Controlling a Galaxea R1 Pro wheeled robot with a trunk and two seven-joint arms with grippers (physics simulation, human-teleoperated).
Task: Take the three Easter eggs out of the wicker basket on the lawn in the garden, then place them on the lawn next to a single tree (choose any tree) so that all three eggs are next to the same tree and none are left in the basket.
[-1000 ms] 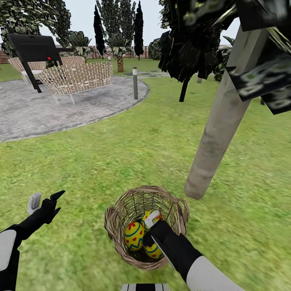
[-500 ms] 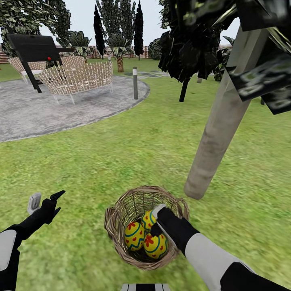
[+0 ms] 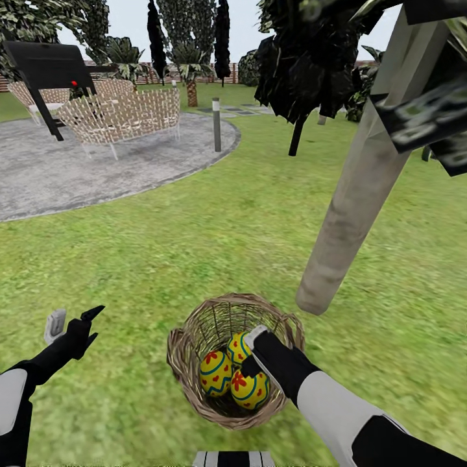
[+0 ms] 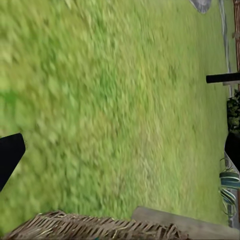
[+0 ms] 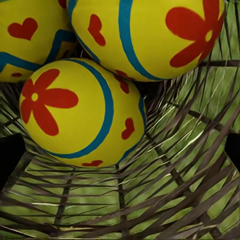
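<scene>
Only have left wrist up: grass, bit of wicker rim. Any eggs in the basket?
Observer: Yes. The head view shows all three Easter eggs inside the wicker basket.
Operator: Where's the right arm?
Observer: The right gripper is down inside the basket, just above the eggs. Its jaws look apart, with no egg clamped.
Operator: Tree close enough?
Observer: The tree trunk meets the lawn just beyond the basket, on the robot's right.
</scene>
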